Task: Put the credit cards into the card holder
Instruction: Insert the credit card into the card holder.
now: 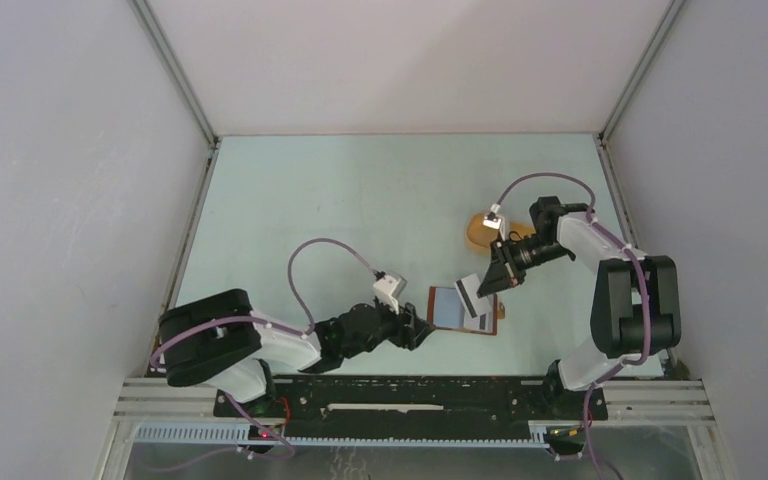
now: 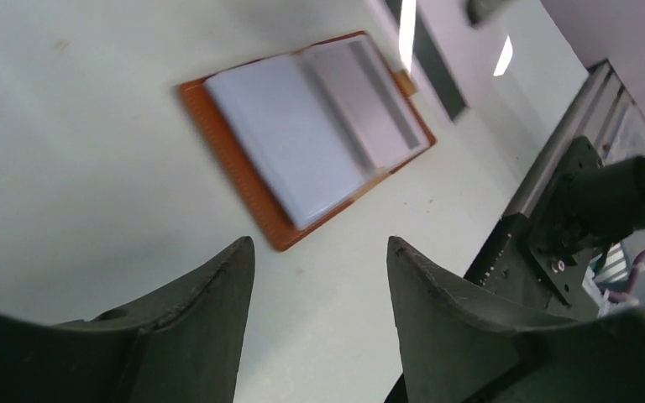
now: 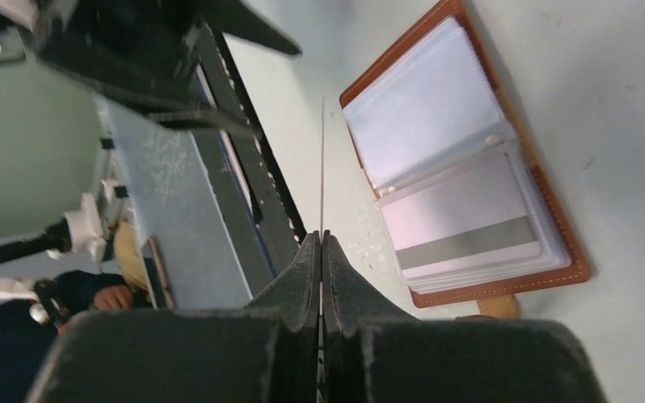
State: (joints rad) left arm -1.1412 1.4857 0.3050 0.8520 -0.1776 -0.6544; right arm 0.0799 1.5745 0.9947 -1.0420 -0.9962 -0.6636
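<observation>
At the near edge of the table [image 1: 340, 200], we find the left gripper [image 1: 424, 330] reaching low toward the right. Its fingers [image 2: 210, 294] are spread apart, with only bare tabletop between them. From its wrist view, a strip of table shows between the fingertips and the leather ahead.

Just beyond lies the card holder [image 1: 448, 308], opened flat on the table, with a reddish-brown border framing clear sleeves. We see a blank bluish-white sleeve on one page. On the other page a striped card [image 3: 470, 239] sits tucked in a sleeve, its grey band running across it. A small tan tab [image 3: 500, 306] sticks out from the holder's edge.

Above the holder's right half hangs the right gripper [image 1: 490, 282], its fingers [image 3: 302, 277] pressed tight on a credit card [image 1: 468, 293]. From overhead that card is tilted and shows a dark stripe. From the right wrist we see it edge-on, as a thin line rising from the fingertips, clear of the sleeves.

Farther back, an orange-yellow tray [image 1: 474, 236] rests on the table, partly hidden by the right arm. We cannot tell whether anything lies in it.
</observation>
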